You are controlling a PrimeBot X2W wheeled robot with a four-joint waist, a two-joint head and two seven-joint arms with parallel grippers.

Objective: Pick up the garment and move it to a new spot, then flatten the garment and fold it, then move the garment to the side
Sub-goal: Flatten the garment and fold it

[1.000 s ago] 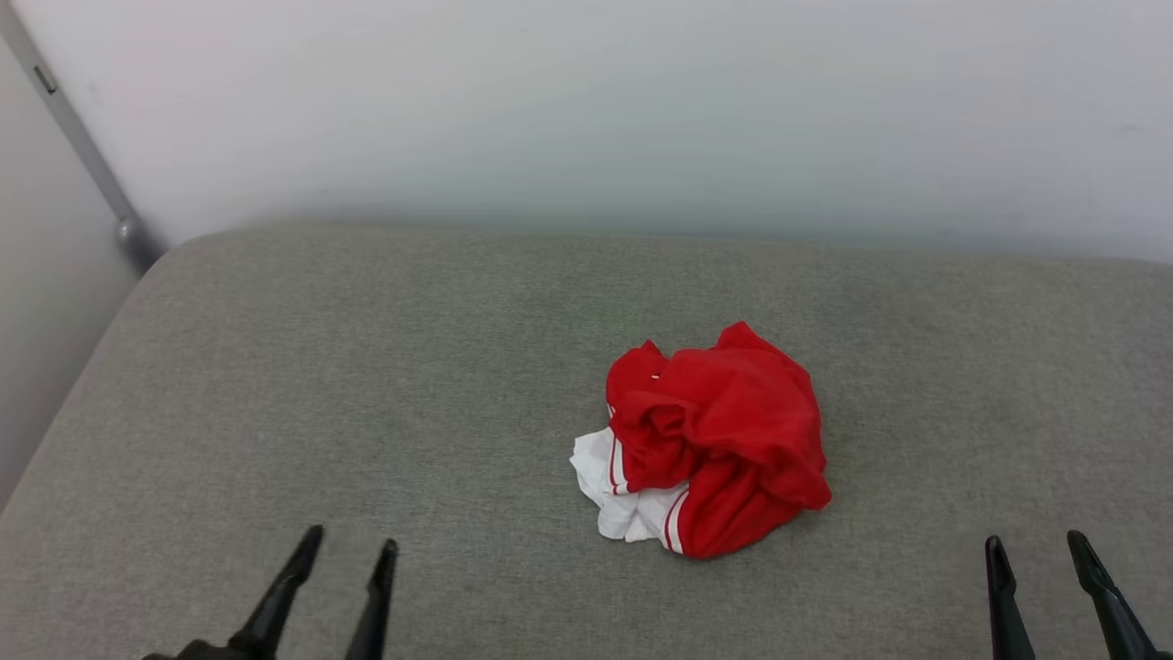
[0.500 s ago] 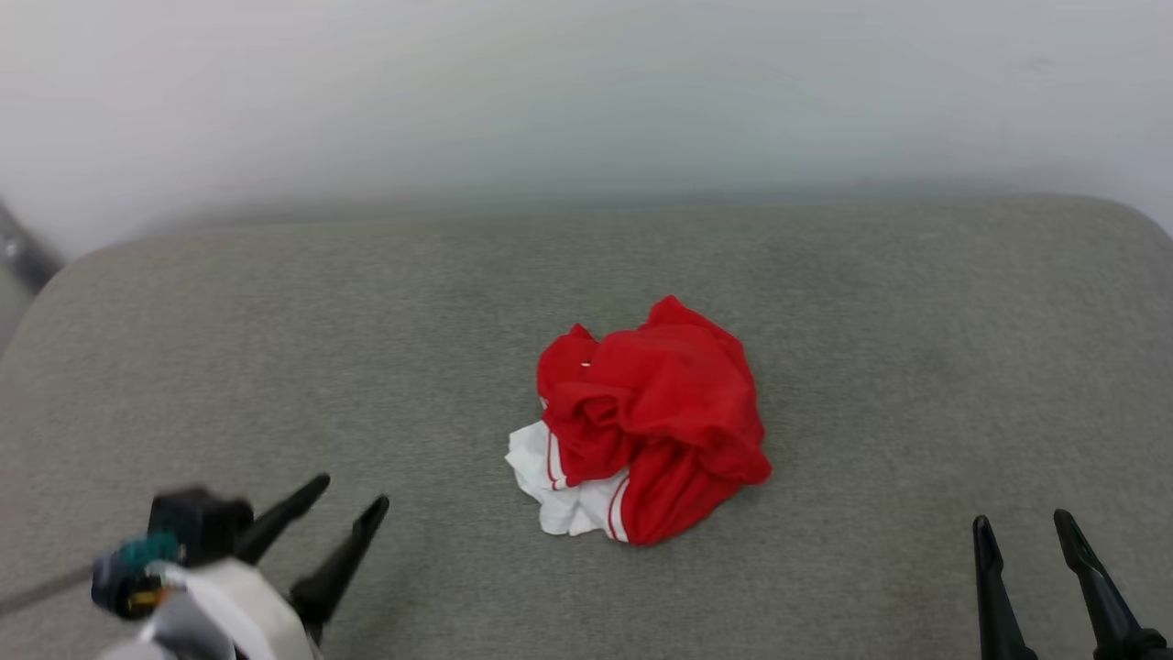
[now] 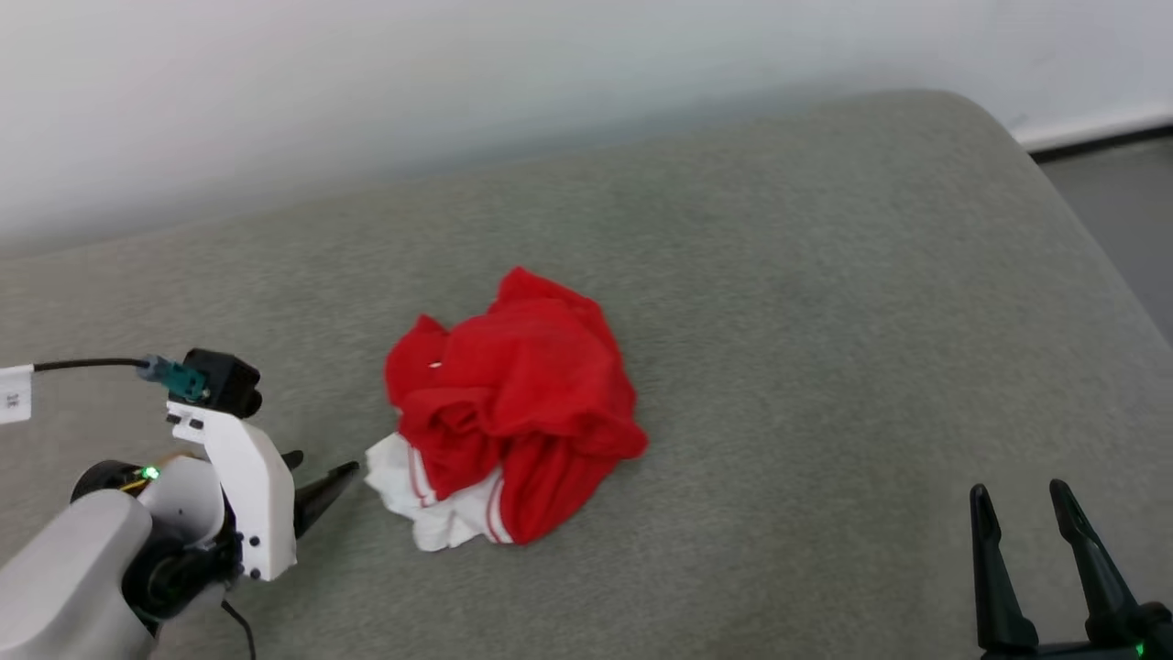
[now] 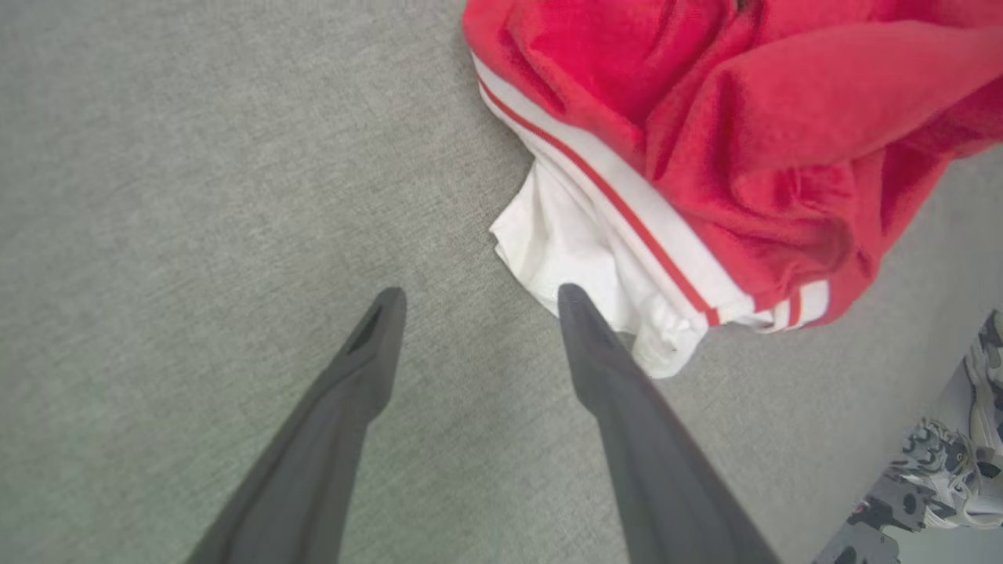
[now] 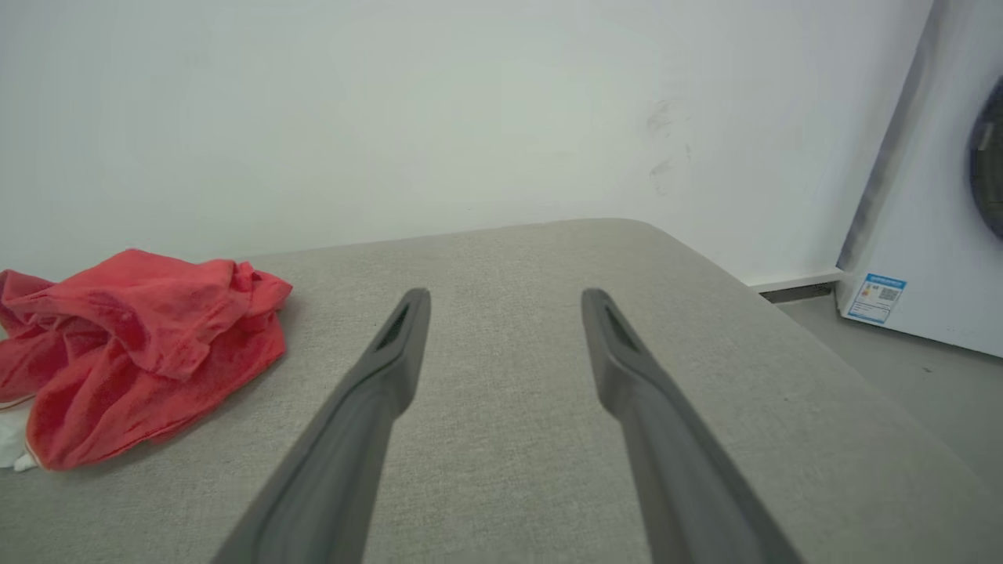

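Note:
The garment lies crumpled in a red heap on the grey cushion, with a white sleeve and striped trim showing at its near left. My left gripper is open just left of that sleeve. In the left wrist view the left gripper points at bare cushion, its right fingertip at the edge of the garment's white sleeve, nothing between the fingers. My right gripper stands open and empty at the lower right, well clear of the heap. The right wrist view has the right gripper over bare cushion, the garment far left.
A pale wall runs along the cushion's far side. The cushion rounds off at its right edge, with grey floor beyond. A white appliance stands on the floor to the right. Patterned cloth lies past the cushion's edge.
The head camera has swung right, shifting the whole picture left. My left arm has come forward, its open fingers now beside the white sleeve. The right gripper has moved sideways, open.

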